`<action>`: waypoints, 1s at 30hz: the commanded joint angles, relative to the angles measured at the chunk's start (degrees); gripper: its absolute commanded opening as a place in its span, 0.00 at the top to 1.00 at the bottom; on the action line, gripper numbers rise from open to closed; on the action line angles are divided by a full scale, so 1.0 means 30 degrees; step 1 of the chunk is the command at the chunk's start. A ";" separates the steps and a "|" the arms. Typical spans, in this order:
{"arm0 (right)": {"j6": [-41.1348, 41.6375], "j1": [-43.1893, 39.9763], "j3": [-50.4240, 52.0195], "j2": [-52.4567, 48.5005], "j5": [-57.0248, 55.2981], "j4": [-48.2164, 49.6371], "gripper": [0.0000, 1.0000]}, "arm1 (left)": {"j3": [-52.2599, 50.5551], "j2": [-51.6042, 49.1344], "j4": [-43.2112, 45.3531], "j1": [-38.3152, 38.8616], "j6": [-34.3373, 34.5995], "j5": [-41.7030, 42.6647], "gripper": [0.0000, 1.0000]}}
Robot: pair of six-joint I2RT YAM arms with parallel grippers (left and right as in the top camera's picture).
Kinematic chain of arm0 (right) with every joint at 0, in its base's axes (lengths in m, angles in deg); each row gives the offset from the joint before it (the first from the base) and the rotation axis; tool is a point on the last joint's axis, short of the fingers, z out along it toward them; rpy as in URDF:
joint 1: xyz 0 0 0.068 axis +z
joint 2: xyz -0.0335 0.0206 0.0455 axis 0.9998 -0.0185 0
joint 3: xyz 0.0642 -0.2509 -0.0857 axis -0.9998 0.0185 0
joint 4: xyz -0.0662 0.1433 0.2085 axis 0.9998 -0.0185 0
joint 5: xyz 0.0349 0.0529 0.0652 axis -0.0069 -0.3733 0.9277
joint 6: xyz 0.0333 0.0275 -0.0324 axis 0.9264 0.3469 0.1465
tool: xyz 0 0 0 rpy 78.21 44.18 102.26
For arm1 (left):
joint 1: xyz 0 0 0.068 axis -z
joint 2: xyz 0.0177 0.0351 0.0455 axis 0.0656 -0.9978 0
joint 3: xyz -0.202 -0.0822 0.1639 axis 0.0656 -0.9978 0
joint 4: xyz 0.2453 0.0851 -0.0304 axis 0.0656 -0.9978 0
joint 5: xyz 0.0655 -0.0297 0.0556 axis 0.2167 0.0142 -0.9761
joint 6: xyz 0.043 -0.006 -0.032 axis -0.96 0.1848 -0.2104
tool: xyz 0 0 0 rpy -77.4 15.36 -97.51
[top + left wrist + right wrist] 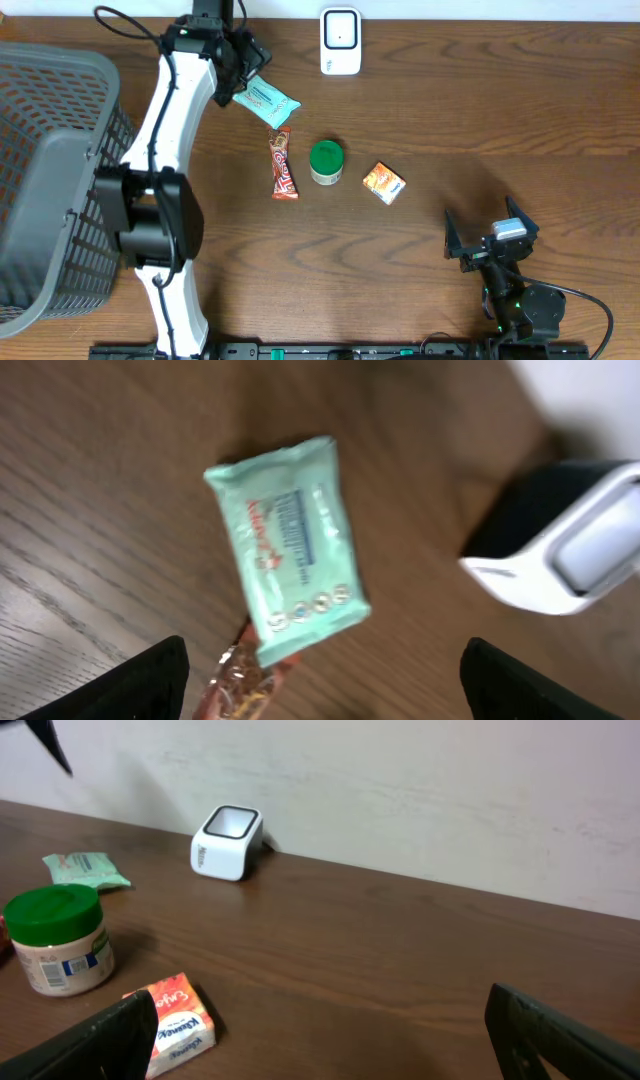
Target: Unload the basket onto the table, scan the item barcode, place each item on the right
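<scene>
Wipes packet (288, 545) | print blurred | hides candy bar (240, 685) end | scanner (570, 545) cropped

The table (450, 120) is matt grained wood, the wipes packet (290, 545) glossy plastic, the scanner (340, 40) smooth plastic.

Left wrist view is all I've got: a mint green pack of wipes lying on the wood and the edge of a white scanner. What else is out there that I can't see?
Observer: A green-lidded jar stands upright just right of the candy bar.
Operator: Anything past the jar?
Observer: A small orange box lies to the jar's right, apart from it.
Operator: And the other arm?
Observer: The right tool is open and empty. It is farther right than the box and nearer the robot.
</scene>
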 commanded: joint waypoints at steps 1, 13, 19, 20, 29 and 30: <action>-0.0051 0.0189 0.0022 0.0095 -0.0007 -0.0095 0.01 | -0.0270 -0.0474 -0.0452 -0.0342 -0.0087 0.0634 0.12; -0.0051 0.0189 0.0022 0.0095 -0.0007 -0.0095 0.01 | -0.0284 -0.1749 -0.1217 -0.0962 0.0729 0.1501 0.12; -0.0051 0.0189 0.0022 0.0102 -0.0007 -0.0095 0.01 | -0.0284 -0.3388 -0.0408 -0.0962 0.0831 0.3322 0.12; -0.0051 0.0189 0.0022 0.0102 -0.0007 -0.0095 0.01 | -0.0284 -0.3555 -0.0102 -0.0962 0.0838 0.3738 0.12; -0.0051 0.0189 0.0022 0.0102 -0.0007 -0.0095 0.01 | -0.0284 -0.4787 0.0984 -0.0962 0.1064 0.4364 0.11; -0.0051 0.0189 0.0022 0.0102 -0.0007 -0.0095 0.01 | -0.0284 -0.5013 0.1013 -0.0962 0.1064 0.4517 0.12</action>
